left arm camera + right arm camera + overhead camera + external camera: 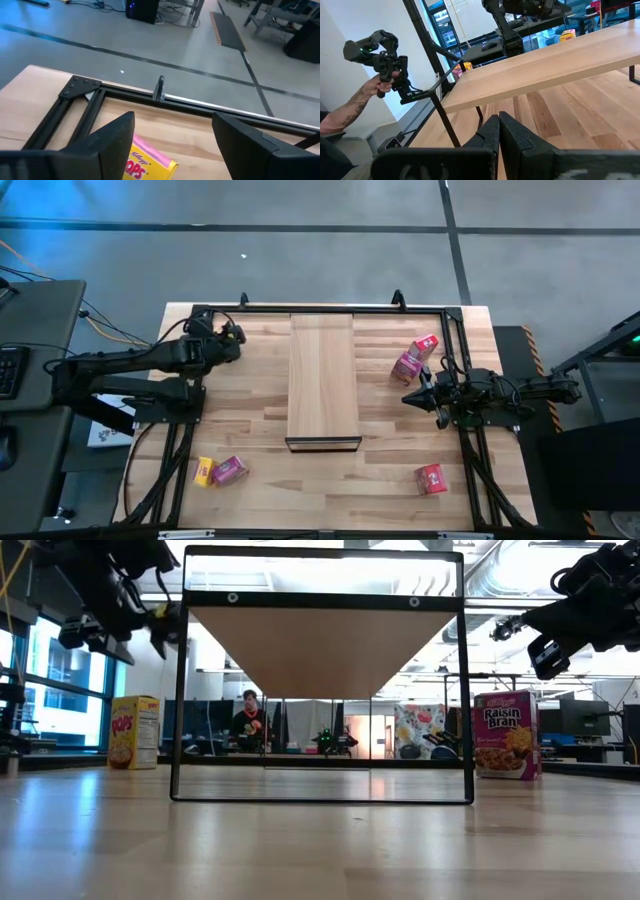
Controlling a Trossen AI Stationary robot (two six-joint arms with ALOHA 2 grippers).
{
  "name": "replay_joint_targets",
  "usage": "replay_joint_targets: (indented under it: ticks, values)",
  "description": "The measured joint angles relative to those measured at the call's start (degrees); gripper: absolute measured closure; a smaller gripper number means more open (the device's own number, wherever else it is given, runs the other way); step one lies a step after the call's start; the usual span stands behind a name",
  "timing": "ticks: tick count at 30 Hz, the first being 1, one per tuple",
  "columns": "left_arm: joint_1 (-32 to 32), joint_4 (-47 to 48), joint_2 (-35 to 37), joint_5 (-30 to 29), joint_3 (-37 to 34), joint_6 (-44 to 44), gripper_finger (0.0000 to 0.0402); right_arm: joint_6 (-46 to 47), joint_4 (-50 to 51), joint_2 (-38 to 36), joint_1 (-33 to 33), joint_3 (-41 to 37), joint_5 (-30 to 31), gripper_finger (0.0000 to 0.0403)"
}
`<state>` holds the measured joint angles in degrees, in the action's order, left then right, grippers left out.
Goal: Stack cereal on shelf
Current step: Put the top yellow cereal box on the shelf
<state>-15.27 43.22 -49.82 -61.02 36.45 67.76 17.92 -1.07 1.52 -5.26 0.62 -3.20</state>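
The shelf (pixel 322 380) is a pale wood board raised on a thin black frame (pixel 180 690) at the table's middle. A yellow cereal box (pixel 135 732) stands upright on the table at the far left. My left gripper (pixel 173 120) hangs open above it, clear of it, with the box's top (pixel 150 167) showing between the fingers. A red box (pixel 427 345) and a pink box (pixel 407 367) lie right of the shelf. A yellow box (pixel 203 471) and a pink box (pixel 230 470) lie near left, a red box (pixel 431 478) near right. My right gripper (pixel 408 397) is shut and holds nothing.
A black metal frame (pixel 320 310) runs around the tabletop. A person's hand (pixel 372 87) holds a dark handheld device off the table's near side. Another person (pixel 248 720) sits far off in the room. Bare tabletop lies in front of the shelf.
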Motion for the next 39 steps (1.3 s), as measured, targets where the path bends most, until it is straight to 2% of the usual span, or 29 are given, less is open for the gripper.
replay_joint_targets:
  ticks: [6,11,15,19,25,31,39]
  values:
    - [0.00,-4.05,0.02,0.69,0.02,-0.84,0.0110,0.00,-0.01,0.00,0.00,-0.02,-0.01,0.0402]
    - [0.00,-10.59,0.02,3.89,0.02,1.11,0.0108,0.00,0.00,0.00,0.01,-0.02,-0.02,0.0402]
    - [0.01,-16.49,-0.01,7.69,0.02,-3.16,0.0108,0.00,-0.02,0.00,0.00,-0.01,0.00,0.0402]
    - [-0.65,-19.74,-0.38,7.20,0.02,-7.56,0.0108,0.01,0.00,0.00,0.00,0.00,0.00,0.0402]
    - [-2.81,-19.09,1.15,6.84,0.02,-8.80,0.0108,0.01,0.00,0.00,0.00,-0.01,0.00,0.0402]
    - [-5.79,-15.83,1.15,6.74,0.04,-3.83,0.0108,0.01,0.00,0.00,0.02,-0.01,-0.01,0.0402]
    - [-8.63,-15.27,-2.48,6.83,0.04,1.25,0.0108,0.00,-0.02,0.00,0.02,-0.02,0.00,0.0402]
